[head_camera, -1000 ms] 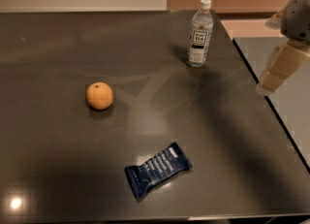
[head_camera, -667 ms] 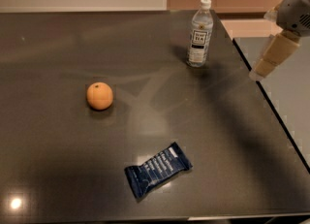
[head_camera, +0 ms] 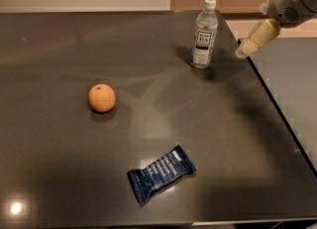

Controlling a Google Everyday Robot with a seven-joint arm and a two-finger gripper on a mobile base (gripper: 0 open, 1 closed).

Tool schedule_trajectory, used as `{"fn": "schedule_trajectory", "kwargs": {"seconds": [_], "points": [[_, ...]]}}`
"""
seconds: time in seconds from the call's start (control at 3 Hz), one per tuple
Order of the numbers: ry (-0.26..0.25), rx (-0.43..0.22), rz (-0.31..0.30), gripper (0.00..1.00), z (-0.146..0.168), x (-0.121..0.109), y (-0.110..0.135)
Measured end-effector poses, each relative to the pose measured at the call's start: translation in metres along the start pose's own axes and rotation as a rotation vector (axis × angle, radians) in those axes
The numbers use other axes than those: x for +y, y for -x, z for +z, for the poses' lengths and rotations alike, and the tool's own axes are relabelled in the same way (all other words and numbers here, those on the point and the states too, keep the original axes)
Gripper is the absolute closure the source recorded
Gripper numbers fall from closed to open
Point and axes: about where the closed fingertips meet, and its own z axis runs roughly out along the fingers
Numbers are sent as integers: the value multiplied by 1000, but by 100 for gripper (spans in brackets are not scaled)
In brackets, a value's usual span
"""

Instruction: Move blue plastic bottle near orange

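The plastic bottle (head_camera: 204, 34) stands upright at the back right of the dark table (head_camera: 59, 163); it is clear with a white cap and a white-and-dark label. The orange (head_camera: 102, 97) sits left of centre, well apart from the bottle. My gripper (head_camera: 253, 40) hangs in the air at the upper right, over the table's right edge, a short way right of the bottle and not touching it. It holds nothing.
A flat dark-blue snack wrapper (head_camera: 161, 173) lies near the front of the table. The table's right edge (head_camera: 277, 109) runs diagonally, with grey floor beyond it. A wall stands behind the table.
My gripper has moved to the left, closer to the bottle. The bottle, orange and wrapper have not moved.
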Motion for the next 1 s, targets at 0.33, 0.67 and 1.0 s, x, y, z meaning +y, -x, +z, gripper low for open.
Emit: {"fn": "schedule_trajectory", "kwargs": {"seconds": [0.33, 0.67, 1.0], "points": [[21, -73, 40, 0, 24, -12, 18], [54, -143, 72, 0, 47, -12, 40], [76, -194, 91, 0, 66, -10, 57]]}}
